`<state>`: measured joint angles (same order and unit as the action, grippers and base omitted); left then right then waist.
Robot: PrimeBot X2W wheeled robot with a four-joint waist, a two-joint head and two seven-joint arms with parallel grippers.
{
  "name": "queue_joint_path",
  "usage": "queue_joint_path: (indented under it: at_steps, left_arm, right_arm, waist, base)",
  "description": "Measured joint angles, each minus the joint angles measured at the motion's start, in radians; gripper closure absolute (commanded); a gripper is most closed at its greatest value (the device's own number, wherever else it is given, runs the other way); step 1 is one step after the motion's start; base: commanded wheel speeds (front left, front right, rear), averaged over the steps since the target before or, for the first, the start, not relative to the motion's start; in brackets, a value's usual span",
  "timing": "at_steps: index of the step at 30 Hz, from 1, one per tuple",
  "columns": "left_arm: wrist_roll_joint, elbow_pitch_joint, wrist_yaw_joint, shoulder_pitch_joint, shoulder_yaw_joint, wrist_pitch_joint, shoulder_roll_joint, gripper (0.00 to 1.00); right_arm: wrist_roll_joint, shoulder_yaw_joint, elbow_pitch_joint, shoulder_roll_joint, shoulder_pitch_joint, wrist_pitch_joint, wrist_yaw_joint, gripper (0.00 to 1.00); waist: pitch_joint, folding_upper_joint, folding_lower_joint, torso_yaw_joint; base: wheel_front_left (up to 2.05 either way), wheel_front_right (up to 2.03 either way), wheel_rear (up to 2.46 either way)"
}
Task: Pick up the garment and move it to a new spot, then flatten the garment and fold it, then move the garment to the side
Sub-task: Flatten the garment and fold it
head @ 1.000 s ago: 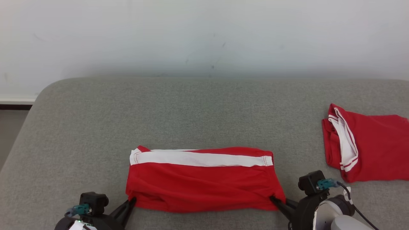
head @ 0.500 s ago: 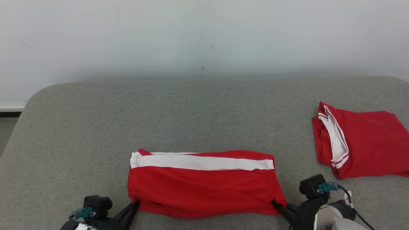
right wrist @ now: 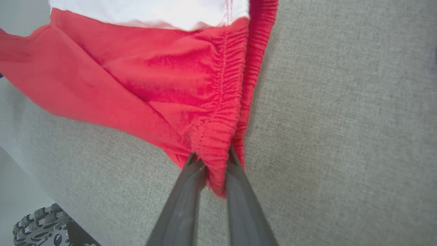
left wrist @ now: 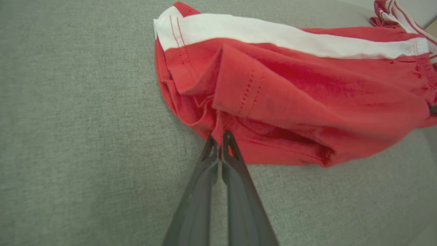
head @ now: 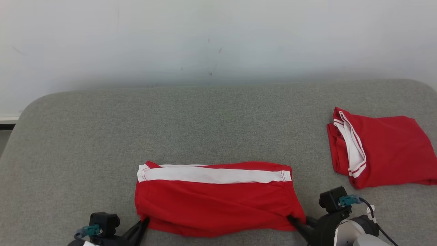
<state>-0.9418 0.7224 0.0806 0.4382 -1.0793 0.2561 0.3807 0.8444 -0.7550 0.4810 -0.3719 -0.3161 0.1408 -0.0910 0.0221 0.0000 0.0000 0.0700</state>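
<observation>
Both left tool (head: 145, 219) and right tool (head: 290, 217) pinch the garment (head: 215, 201), lying lengthwise left-to-right.

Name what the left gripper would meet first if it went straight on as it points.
The red garment: the left gripper is shut on its near corner, with folded cloth directly ahead.

Red garment (head: 218, 208) with a white band, second garment (head: 389, 150) red with white trim, grey surface (head: 205, 123), pale wall (head: 218, 34)
</observation>
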Motion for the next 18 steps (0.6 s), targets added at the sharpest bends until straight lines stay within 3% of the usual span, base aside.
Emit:
queue_joint_path:
  at_steps: [1,2,3,10,18]
  left_arm:
    - [0.000,0.002,0.000,-0.001,0.000,0.000,-0.001,0.51]
    - [0.000,0.003,0.000,-0.003,0.003,0.000,-0.002,0.08]
    - [0.000,0.005,0.000,-0.005,0.011,0.000,-0.002,0.00]
    - [-0.009,-0.012,-0.021,-0.050,0.086,0.000,0.032,0.00]
    - [-0.002,-0.094,-0.091,-0.079,0.181,0.000,0.079,0.00]
  right_arm:
    - [0.002,0.004,0.000,0.002,0.000,0.000,0.002,0.00]
    - [0.004,0.007,-0.001,0.004,0.000,-0.001,0.004,0.00]
    - [0.009,0.012,-0.003,0.003,0.001,-0.004,0.004,0.00]
    - [0.070,0.058,-0.090,-0.001,0.043,-0.054,-0.002,0.00]
    - [0.091,0.132,-0.183,-0.040,0.082,-0.138,-0.005,0.00]
  waist:
    - [0.000,0.0000,0.0000,-0.001]
    - [0.000,0.0000,0.0000,-0.002]
    - [-0.001,0.0000,0.0000,-0.003]
    - [-0.027,0.0000,0.0000,-0.014]
    - [-0.049,0.0000,0.0000,-0.017]
  base:
    - [0.00,0.00,0.00]
    - [0.00,0.00,0.00]
    - [0.00,0.00,0.00]
    - [0.00,0.00,0.00]
    - [0.00,0.00,0.00]
